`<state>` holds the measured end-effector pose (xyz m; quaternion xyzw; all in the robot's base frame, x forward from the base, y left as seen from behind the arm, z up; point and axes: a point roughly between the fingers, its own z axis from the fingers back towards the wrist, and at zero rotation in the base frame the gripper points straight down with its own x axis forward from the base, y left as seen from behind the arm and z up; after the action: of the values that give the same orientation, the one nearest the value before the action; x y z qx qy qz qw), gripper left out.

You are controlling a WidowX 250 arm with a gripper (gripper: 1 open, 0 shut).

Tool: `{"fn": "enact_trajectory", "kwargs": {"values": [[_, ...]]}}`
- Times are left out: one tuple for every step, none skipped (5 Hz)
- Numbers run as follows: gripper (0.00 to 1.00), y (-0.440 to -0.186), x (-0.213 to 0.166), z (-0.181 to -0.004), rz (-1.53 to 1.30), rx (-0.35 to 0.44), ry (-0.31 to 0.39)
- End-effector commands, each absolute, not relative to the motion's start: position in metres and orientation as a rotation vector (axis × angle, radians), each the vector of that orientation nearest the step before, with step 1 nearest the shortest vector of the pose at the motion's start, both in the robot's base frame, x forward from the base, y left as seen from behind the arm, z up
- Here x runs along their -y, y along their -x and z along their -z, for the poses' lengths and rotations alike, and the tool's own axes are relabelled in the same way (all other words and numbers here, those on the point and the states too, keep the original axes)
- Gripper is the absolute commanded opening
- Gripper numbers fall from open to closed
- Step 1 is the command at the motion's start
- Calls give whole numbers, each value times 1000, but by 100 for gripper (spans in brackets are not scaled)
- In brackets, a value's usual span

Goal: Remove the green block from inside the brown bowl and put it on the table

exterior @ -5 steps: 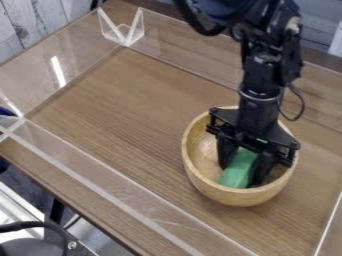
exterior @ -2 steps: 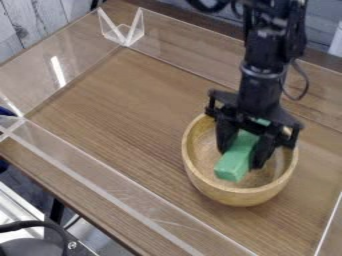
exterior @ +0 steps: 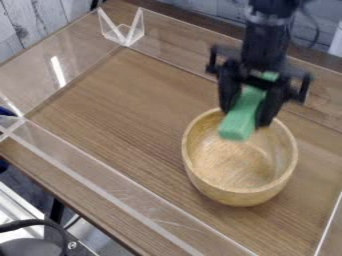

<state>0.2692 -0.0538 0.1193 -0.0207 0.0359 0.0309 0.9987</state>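
Gripper: I've got my gripper [exterior: 253, 99] pointing straight down, its black fingers clamped on either side of the green block [exterior: 243, 113], grasping it firmly.
Green block: it hangs in my grip, long side roughly upright with a slight tilt, its lower end poking out below the fingers. It's up in the air, clear of the bowl, over the bowl's far rim.
Arm: the black arm [exterior: 269, 25] comes down from the top edge of the view, right of centre; I can see only its lower part.
Brown bowl: the round wooden bowl [exterior: 238, 184] sits right below the gripper, towards the near right of the desk. I'm looking into a bare tan inside with grain showing; the block does not touch it.
Desk: the wood-grain desk [exterior: 120, 100] spreads out to the left of the bowl.
Walls: clear acrylic walls [exterior: 80, 170] run along the near left edge and across the back; a small clear bracket-like piece [exterior: 120, 27] stands at the far left corner, well apart from the bowl.
Beyond the desk: a bit of black cable or frame [exterior: 34, 238] shows at the bottom left corner, outside the wall; too blurred for me to say more.
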Motion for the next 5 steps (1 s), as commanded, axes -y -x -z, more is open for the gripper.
{"fn": "enact_trajectory", "kwargs": {"values": [[0,-283,41,-160,-108,54,51],[0,-269,33,-154,-133,81,61],[0,-257,32,-141,-155,96,68],[0,-270,27,-142,-176,81,92],[0,-278,22,-138,-202,67,112]]}}
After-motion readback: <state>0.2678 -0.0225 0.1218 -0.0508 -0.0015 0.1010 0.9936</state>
